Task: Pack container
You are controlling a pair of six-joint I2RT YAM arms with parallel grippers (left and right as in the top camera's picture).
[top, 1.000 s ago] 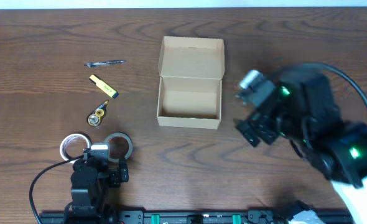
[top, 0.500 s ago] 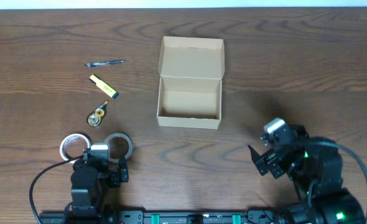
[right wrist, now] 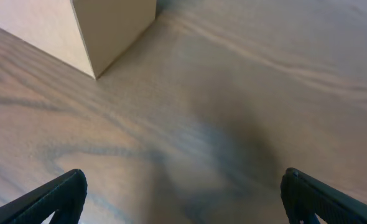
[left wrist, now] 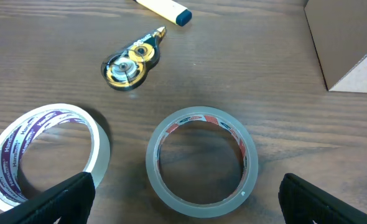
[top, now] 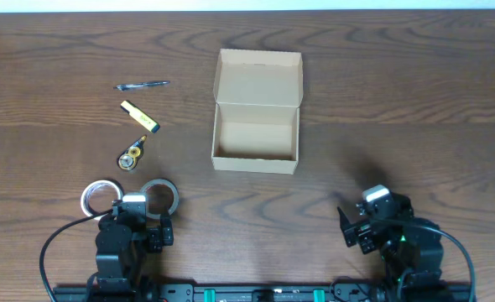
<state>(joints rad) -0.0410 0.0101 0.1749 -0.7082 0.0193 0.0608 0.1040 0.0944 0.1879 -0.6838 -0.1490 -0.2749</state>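
Note:
The container (top: 256,140) is a tan cardboard box at the table's middle, open, its flap lid (top: 259,78) laid back; its inside looks empty. Its corner shows in the left wrist view (left wrist: 351,50) and the right wrist view (right wrist: 96,31). A clear tape roll (top: 160,195) (left wrist: 201,160) and a white-and-purple tape roll (top: 99,196) (left wrist: 43,149) lie before my left gripper (top: 138,220) (left wrist: 186,205), which is open and empty. A round correction-tape dispenser (top: 132,156) (left wrist: 131,61), a yellow marker (top: 139,116) (left wrist: 163,7) and a pen (top: 143,85) lie left of the box. My right gripper (top: 361,231) (right wrist: 183,199) is open and empty at the front right.
Bare wood-grain table (top: 398,101) lies to the right of the box. The far table edge runs along the top of the overhead view. A black rail (top: 256,294) runs along the front edge.
My right arm has drawn back from beside the box's right side to the front right edge of the table. The left arm and the objects have not moved.

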